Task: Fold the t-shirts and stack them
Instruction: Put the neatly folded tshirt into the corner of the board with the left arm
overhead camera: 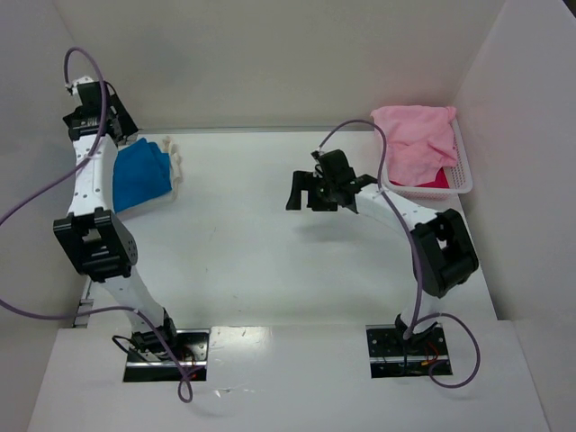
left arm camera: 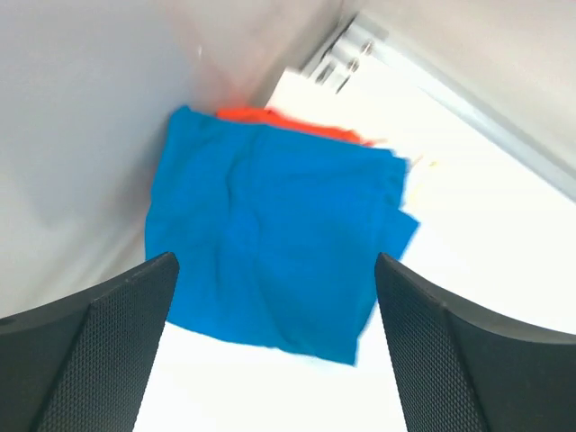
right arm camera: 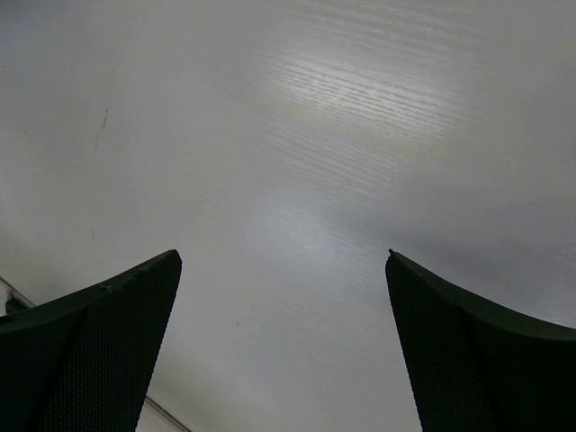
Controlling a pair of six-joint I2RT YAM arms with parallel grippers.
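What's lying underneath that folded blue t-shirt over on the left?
A cream-white t-shirt: only a thin strip pokes out past the right and near edges of the blue t-shirt, with a bit of orange at the back. The rest is covered, so its fold cannot be judged.

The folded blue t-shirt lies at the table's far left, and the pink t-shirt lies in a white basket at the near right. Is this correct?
Not quite: the top external view shows the white basket with the pink t-shirt at the far right, not near. The rest holds.
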